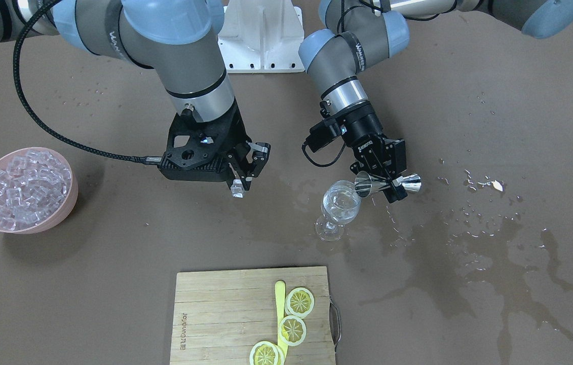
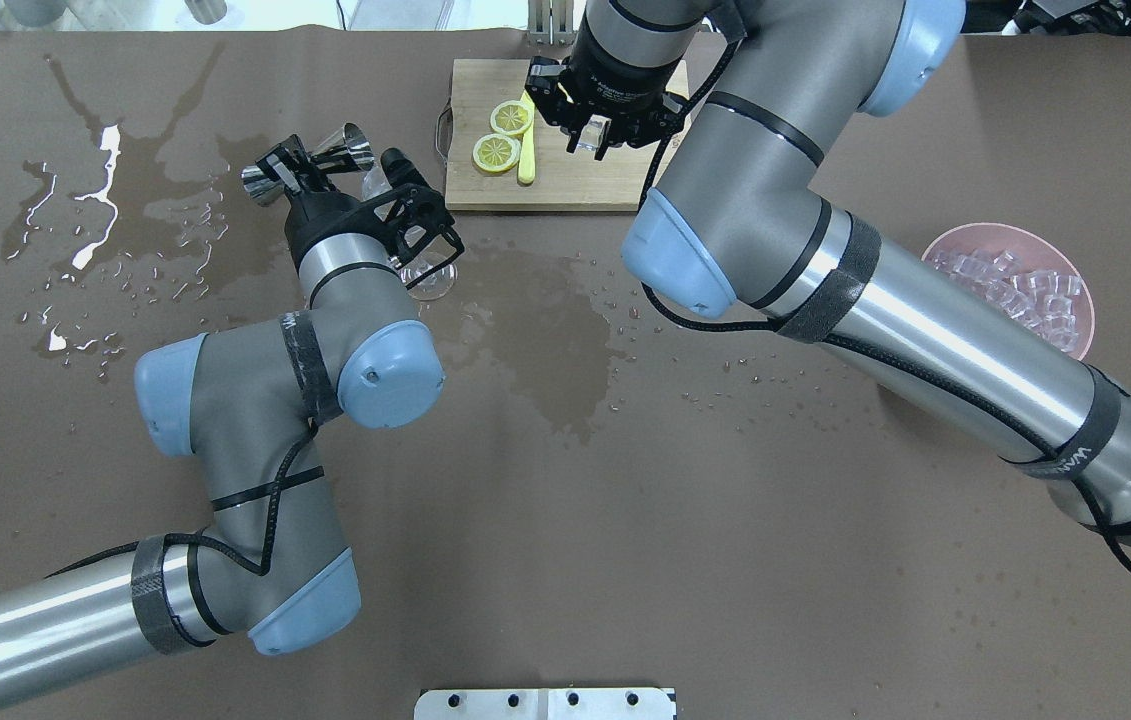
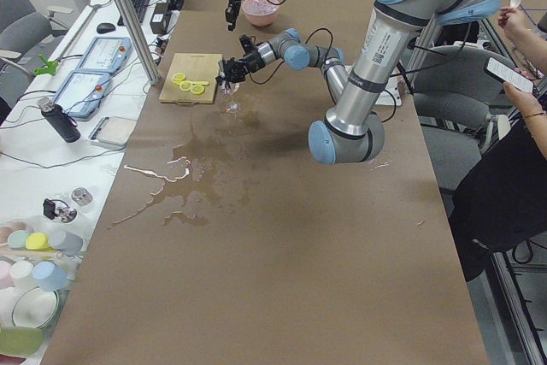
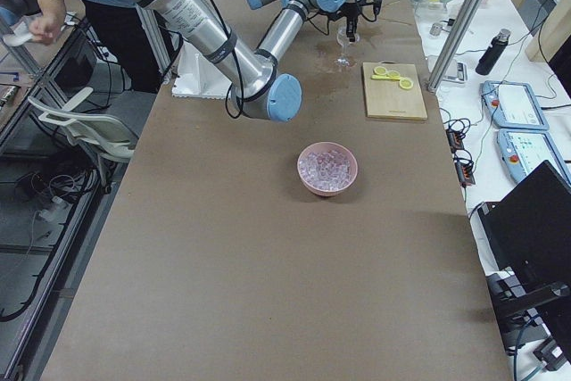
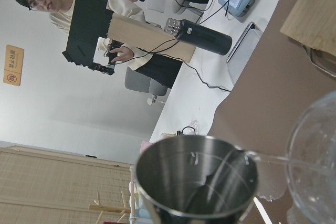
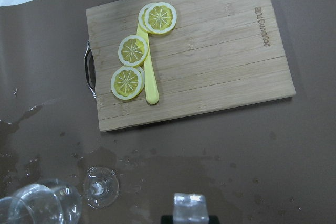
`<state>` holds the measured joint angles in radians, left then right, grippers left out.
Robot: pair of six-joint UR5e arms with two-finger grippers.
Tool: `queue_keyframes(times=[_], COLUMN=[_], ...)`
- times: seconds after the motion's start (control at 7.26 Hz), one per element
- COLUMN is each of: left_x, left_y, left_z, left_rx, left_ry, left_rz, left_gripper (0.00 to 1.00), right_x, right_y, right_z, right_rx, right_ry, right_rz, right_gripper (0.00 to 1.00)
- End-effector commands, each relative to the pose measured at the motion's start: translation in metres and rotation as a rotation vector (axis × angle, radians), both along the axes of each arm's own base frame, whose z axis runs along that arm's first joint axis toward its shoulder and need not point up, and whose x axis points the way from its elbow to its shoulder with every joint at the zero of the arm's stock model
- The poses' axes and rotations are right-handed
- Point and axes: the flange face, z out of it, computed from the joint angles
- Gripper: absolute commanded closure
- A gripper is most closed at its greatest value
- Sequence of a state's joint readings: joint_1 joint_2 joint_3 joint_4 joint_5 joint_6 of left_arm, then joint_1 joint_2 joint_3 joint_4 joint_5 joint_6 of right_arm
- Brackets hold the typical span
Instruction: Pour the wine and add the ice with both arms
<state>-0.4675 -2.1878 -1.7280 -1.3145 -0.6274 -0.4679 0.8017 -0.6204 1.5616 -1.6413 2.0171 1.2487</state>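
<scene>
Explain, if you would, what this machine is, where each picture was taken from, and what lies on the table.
These are two robot arms at a brown table, each ending in a two-finger claw. Four pictures come from fixed cameras: one facing the robot, one over its shoulders, and one at each end of the table. The other two come from cameras on the wrists. The left claw grips a steel jigger, tipped over a wine glass. The right claw holds one ice cube. On the table are a pink bowl of ice, a cutting board with lemon slices, and spilled puddles.
</scene>
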Motion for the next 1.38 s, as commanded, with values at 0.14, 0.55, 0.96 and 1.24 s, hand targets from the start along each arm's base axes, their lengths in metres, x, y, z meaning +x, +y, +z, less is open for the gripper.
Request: queue_keyframes(times=[0.14, 0.55, 0.96, 1.24], left_x=[-0.0008, -0.0038, -0.0027, -0.0007], left_y=[-0.001, -0.0013, -0.0018, -0.0017], left_z=[0.001, -0.001, -0.0043, -0.0082], left_rx=[-0.004, 0.013, 0.005, 0.008], left_ry=[-0.024, -0.053, -0.067, -0.06], left_rz=[0.008, 0.003, 0.004, 0.005], left_gripper=[0.89, 0.89, 0.91, 0.92], right_x=[0.0, 0.0004, 0.0005, 0.0002], right_y=[-0.0005, -0.0002, -0.0016, -0.0019], right_z=[-0.0001, -0.0007, -0.0021, -0.0019], right_rx=[0.0, 0.003, 0.014, 0.015], right_ry=[-0.001, -0.001, -0.015, -0.016], right_rz=[0.0, 0.0, 0.003, 0.003], right_gripper=[1.0, 1.0, 1.0, 1.0])
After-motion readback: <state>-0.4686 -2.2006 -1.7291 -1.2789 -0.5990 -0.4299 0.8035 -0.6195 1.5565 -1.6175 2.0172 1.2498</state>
